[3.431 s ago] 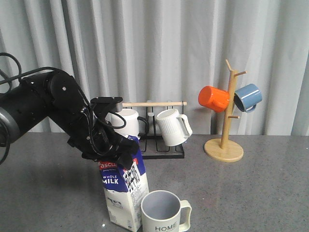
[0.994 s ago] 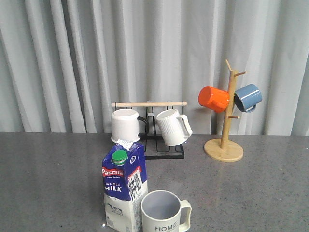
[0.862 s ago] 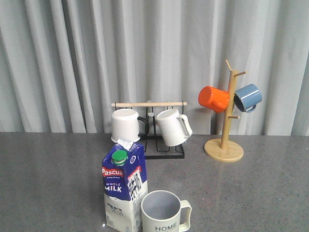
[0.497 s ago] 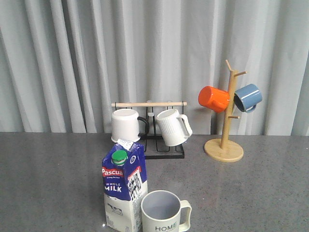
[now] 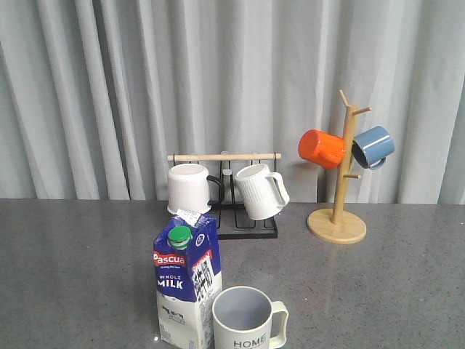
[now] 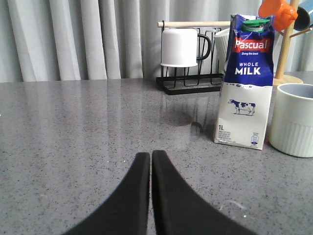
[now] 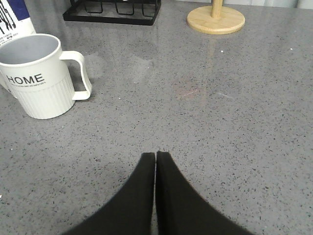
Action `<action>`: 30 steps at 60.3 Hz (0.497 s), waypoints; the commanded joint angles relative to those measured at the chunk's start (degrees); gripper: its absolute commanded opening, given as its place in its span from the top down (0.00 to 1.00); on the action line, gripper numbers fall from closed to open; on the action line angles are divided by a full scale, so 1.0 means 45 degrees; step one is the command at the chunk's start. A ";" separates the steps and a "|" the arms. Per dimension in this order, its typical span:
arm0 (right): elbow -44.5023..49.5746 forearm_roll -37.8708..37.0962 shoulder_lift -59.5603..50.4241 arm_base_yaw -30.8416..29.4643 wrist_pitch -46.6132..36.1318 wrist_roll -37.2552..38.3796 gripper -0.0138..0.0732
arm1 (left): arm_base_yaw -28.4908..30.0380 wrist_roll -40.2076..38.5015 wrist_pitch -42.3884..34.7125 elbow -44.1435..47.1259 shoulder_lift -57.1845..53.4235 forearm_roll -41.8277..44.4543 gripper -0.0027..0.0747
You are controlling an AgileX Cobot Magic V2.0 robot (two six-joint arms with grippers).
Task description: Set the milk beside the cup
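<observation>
Both grippers, left (image 6: 150, 161) and right (image 7: 155, 164), are closed on nothing. Milk (image 5: 186, 287) is set upright at the frame's bottom edge, touching the cup (image 5: 248, 319); bare table (image 5: 378, 291) is seen at lower right.

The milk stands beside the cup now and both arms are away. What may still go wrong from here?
1. The milk is tall and narrow and stands very close to the cup, perhaps touching it; a knock on either could tip the carton.
2. Both stand loose on the table, so a push might move them apart.
3. The left gripper points to the left of the carton; moving right, it could hit it.
</observation>
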 commanded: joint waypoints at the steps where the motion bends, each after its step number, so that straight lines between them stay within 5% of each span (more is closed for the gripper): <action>1: -0.0339 -0.0262 0.0051 -0.0011 -0.0818 -0.0027 0.85 | 0.0010 0.0049 -0.1266 0.0131 -0.0432 -0.0023 0.98; 30: -0.0339 -0.0262 0.0051 -0.0011 -0.0818 -0.0027 0.85 | 0.0010 0.0723 -0.2653 0.1009 -0.0390 0.0195 0.98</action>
